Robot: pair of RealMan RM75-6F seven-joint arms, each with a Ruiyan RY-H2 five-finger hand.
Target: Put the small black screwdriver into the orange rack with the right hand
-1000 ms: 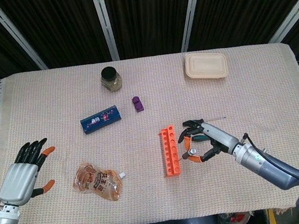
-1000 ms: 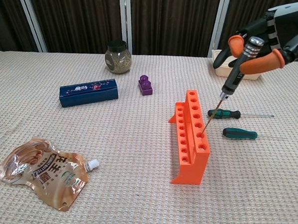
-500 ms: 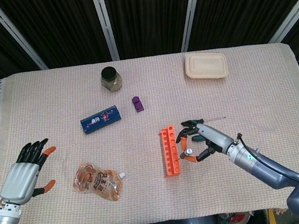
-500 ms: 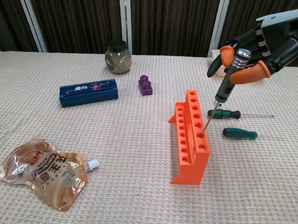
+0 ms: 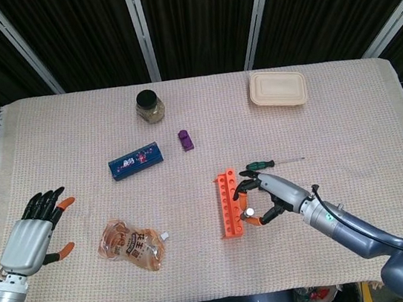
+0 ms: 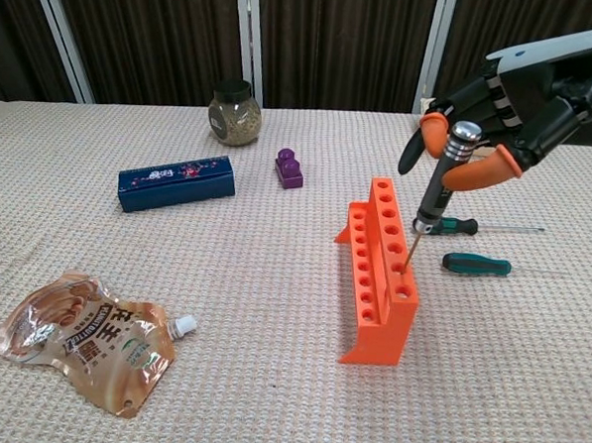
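Covering the surface (image 5: 349,130) is a woven beige cloth. Near its middle stands the orange rack (image 6: 381,271). The right hand (image 6: 501,103) pinches the small black screwdriver (image 6: 439,184) nearly upright, its tip in a rack hole. The left hand (image 5: 33,233) rests empty, fingers apart.

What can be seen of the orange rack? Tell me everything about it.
The orange rack looks like plastic: a long stepped block with two rows of round holes on top, standing on the cloth-covered table. One end faces the chest camera. The small black screwdriver, pinched by the right hand, has its thin shaft entering a hole near that end, tilted. The other holes look empty. Two green-handled screwdrivers lie beside it, apart.
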